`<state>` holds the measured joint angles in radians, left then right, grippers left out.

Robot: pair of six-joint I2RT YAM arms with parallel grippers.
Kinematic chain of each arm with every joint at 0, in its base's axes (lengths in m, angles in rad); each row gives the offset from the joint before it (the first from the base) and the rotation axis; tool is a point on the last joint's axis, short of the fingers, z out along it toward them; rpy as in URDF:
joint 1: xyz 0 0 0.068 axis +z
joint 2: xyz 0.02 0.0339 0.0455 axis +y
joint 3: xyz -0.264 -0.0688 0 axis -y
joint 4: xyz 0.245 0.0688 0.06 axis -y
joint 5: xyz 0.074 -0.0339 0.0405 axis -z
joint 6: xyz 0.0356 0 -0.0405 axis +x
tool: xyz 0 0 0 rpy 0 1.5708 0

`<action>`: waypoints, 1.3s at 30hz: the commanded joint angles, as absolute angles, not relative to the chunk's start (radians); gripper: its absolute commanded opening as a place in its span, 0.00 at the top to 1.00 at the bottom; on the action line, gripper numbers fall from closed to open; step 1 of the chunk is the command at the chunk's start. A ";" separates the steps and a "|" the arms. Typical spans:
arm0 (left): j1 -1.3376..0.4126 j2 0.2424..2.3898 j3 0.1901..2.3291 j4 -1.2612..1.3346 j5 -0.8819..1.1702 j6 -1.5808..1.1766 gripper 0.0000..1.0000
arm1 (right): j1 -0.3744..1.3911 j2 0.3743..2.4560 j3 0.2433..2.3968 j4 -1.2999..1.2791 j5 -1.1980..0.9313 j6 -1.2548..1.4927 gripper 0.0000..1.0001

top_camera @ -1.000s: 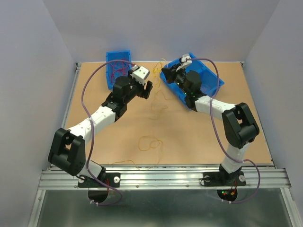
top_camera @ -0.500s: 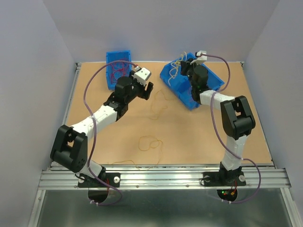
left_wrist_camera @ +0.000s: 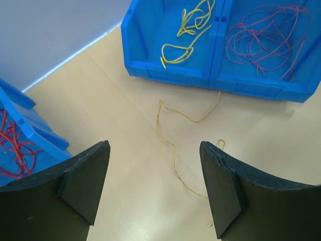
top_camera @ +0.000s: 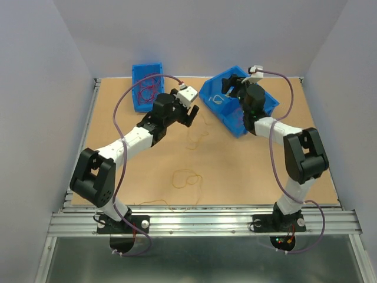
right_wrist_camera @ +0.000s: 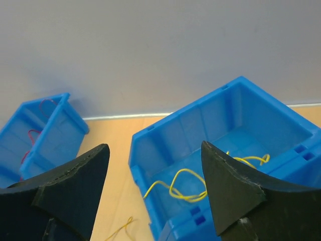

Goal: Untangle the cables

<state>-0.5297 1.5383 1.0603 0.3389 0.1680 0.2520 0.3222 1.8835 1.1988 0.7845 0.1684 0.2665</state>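
Note:
Thin yellow cables (top_camera: pixel 197 127) lie curled on the tabletop in the middle, with a loop (top_camera: pixel 186 178) nearer the front. My left gripper (top_camera: pixel 191 115) hovers open over one yellow strand (left_wrist_camera: pixel 173 145), which runs between its fingers (left_wrist_camera: pixel 85 181) without touching them. My right gripper (top_camera: pixel 227 93) is open and empty above the right blue bin (top_camera: pixel 235 121). A yellow cable (right_wrist_camera: pixel 200 188) lies loose inside that bin, and red cables (left_wrist_camera: pixel 266 40) fill its second compartment. The left blue bin (top_camera: pixel 146 87) holds more red cables (left_wrist_camera: pixel 12 145).
Another yellow strand (top_camera: pixel 159 203) lies by the table's front edge. White walls enclose the table on three sides. A metal rail (top_camera: pixel 200 221) with both arm bases runs along the near edge.
My right gripper has opened and let the yellow cable drop into the right bin. The left arm has moved slightly right, toward the yellow strands in the middle.

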 commanded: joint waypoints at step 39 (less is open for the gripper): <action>-0.612 2.124 1.548 -0.129 0.033 0.374 0.03 | 0.333 1.368 0.815 0.572 0.081 0.265 0.19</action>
<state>-0.6666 2.0869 1.4647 -0.0872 -0.0975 0.3820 0.3286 1.4120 0.8341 0.5179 0.0952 0.2607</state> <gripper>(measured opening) 0.982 0.817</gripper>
